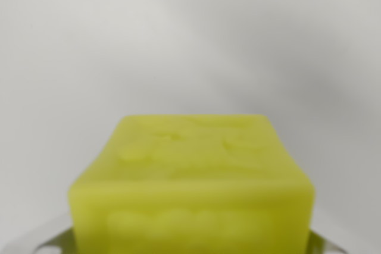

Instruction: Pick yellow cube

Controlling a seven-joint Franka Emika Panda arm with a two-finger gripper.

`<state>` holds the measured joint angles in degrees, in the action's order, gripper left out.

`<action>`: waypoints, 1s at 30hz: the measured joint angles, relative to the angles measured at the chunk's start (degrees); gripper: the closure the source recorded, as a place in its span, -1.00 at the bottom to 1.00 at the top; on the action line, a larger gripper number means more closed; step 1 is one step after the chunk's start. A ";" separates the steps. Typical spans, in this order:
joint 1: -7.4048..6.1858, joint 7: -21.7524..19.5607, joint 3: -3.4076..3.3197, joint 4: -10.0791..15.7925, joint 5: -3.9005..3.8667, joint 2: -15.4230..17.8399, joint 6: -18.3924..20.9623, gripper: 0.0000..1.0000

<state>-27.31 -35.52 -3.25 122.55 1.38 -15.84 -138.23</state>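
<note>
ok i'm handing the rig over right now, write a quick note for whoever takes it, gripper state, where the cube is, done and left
Gripper: only metal finger bits show at the wrist view's bottom corners, one on each side of the cube; whether they are clamped on it cannot be told.
Blurry yellow cube with raised markings: fills the lower centre of the view, very close to the camera, between the fingers.
Background: plain pale grey surface, nothing else in sight.
Done: gripper is positioned around the cube.
Left: confirm the grip; whether it is lifted off a support cannot be seen.

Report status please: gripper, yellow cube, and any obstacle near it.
Gripper: only metallic bits at bottom corners, state cannot be told. Yellow cube close to camera, blurred, bottom centre. Nothing else in view, plain pale background.
</note>
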 joint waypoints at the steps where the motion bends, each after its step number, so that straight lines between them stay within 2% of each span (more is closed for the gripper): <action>1: 0.00 -0.01 0.00 -0.04 -0.02 0.18 0.21 1.00; 30: 0.04 -0.33 0.00 -1.68 -0.52 4.81 6.48 1.00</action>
<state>-27.27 -35.85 -3.25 120.86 0.86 -11.03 -131.75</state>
